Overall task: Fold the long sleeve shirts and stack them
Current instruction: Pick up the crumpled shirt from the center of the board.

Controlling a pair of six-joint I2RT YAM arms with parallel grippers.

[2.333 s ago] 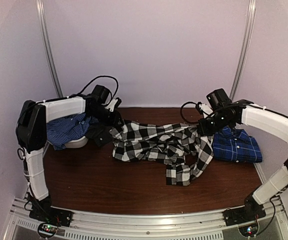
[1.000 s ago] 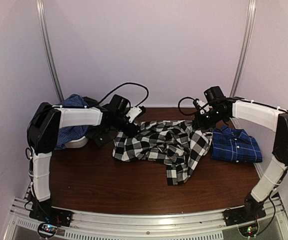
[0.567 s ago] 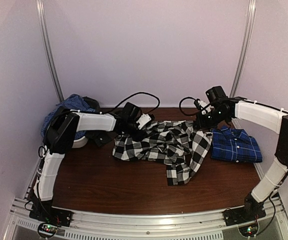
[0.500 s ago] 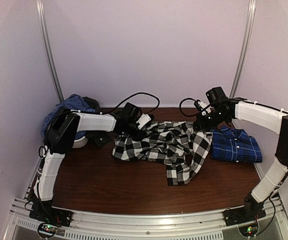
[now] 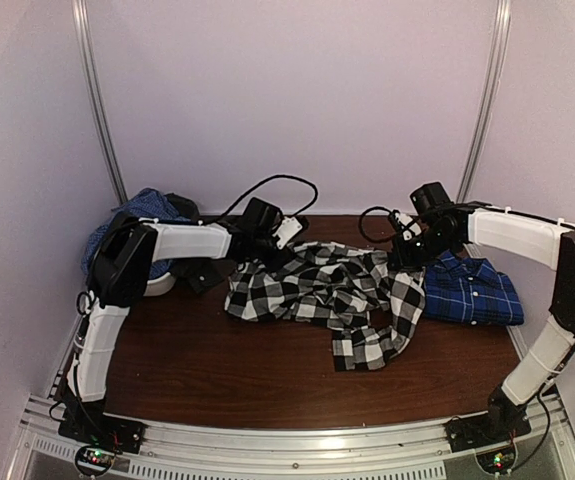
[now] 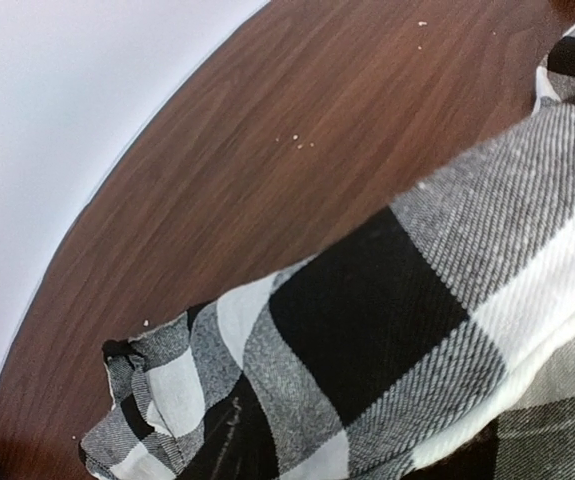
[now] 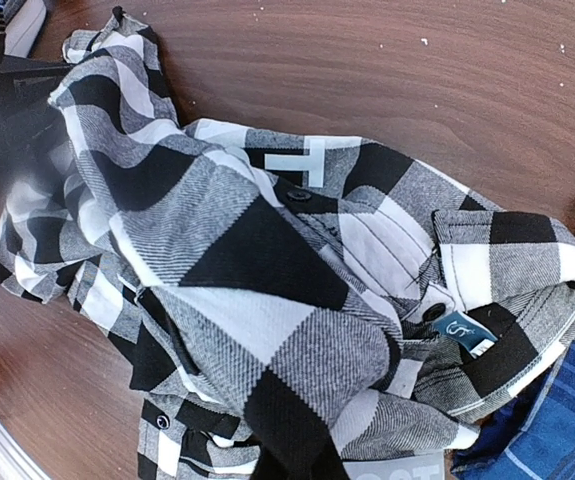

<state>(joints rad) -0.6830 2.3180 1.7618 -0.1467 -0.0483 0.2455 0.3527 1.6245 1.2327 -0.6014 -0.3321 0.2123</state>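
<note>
At back of bench [image 5: 217, 370], spreading check shirt [image 5: 307, 285] with left claw [image 5: 289, 246], right claw [image 5: 404, 256]; can't tell if shut tbh. Next: tug flat.

Left arm [image 5: 182, 240], right arm [image 5: 517, 232]: white shells, black joints, looping black cable [image 5: 287, 178].

black-and-white check shirt [image 5: 312, 288], royal blue plaid shirt [image 5: 472, 292], brown table [image 5: 217, 365].
</note>
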